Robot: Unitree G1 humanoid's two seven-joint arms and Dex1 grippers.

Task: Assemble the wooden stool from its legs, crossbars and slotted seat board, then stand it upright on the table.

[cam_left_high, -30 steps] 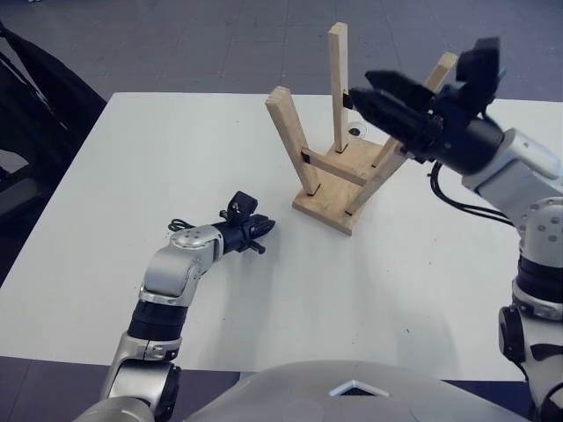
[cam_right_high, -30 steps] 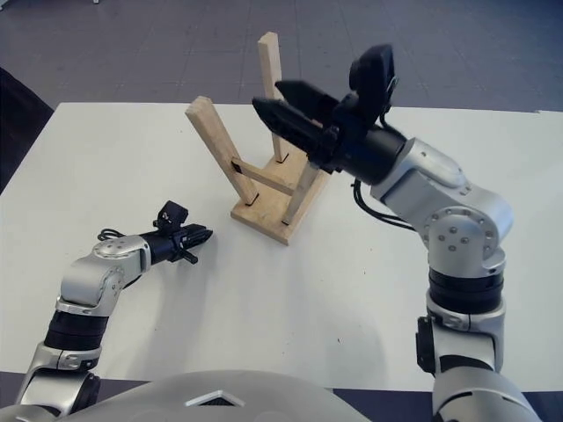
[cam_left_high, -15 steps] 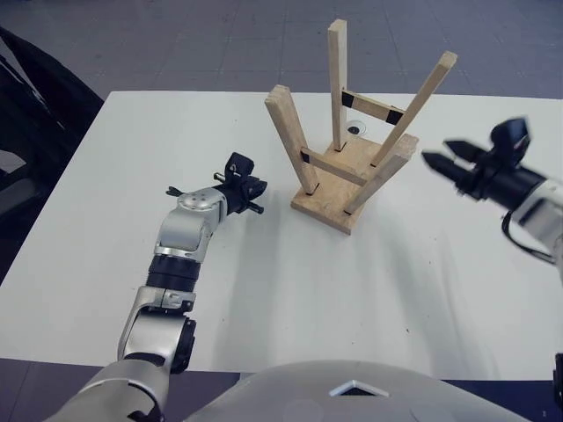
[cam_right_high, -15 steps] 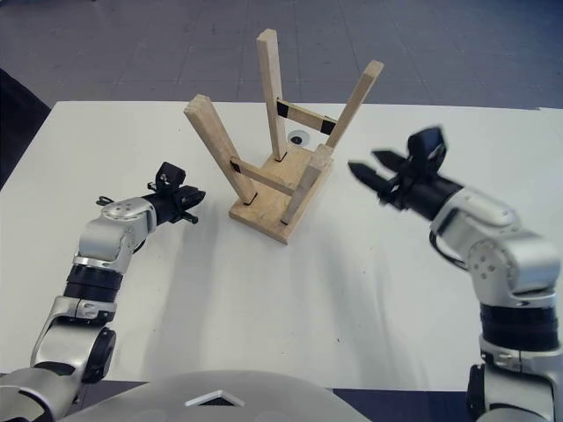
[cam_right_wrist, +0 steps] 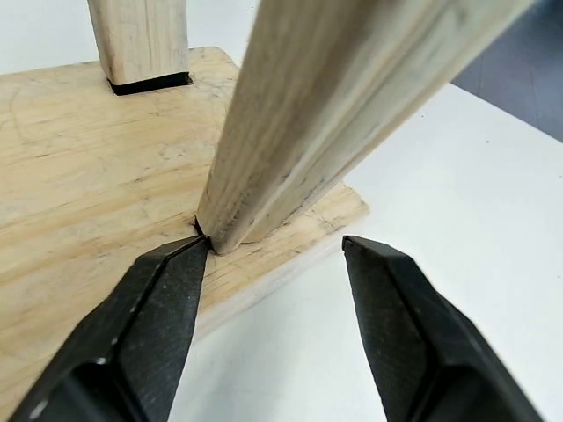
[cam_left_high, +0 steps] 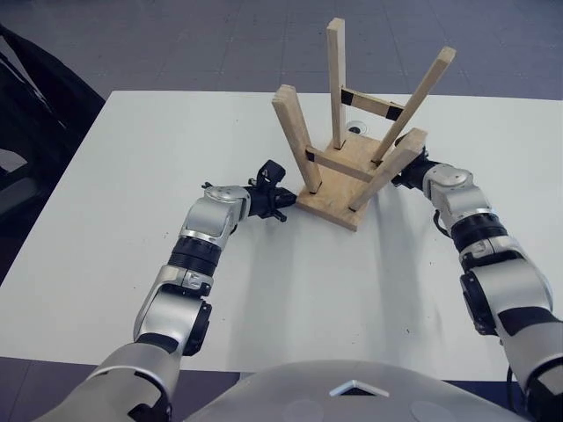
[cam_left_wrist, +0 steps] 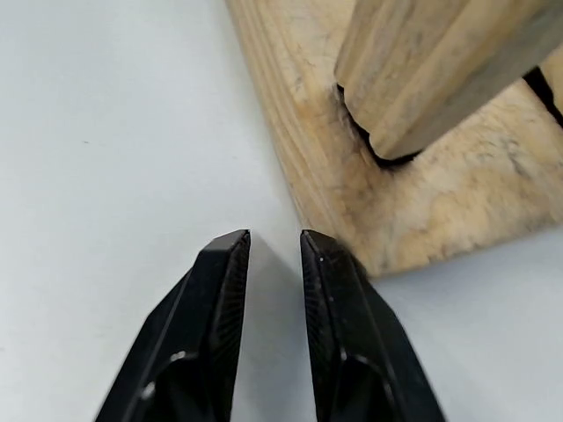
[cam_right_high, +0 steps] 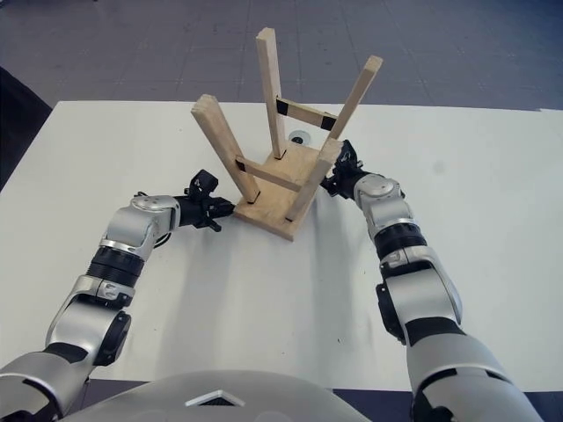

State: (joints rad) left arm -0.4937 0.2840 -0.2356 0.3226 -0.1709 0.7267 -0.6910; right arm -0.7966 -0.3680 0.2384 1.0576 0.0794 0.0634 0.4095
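Wooden stool (cam_left_high: pixel 339 180) sits inverted on table (cam_left_high: pixel 132 220); left claw (cam_left_wrist: pixel 274 237) slightly parted, right claw (cam_right_wrist: pixel 275 242) open astride a leg (cam_right_wrist: pixel 352 79).

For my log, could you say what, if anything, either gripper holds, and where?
Nothing is held: the left gripper is empty beside the seat board, the right gripper open at a leg.

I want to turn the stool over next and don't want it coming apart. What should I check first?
1. Four legs standing in the seat board: ok.
2. Two crossbars joined to legs: ok.
3. Joint tightness: cannot tell.
4. Standing upright: not ok; board lies flat on the table, legs up.
5. Grip by left gripper: not ok; nearly shut and empty, just short of the board's edge.
6. Grip by right gripper: not ok; open at a board corner beside a leg.
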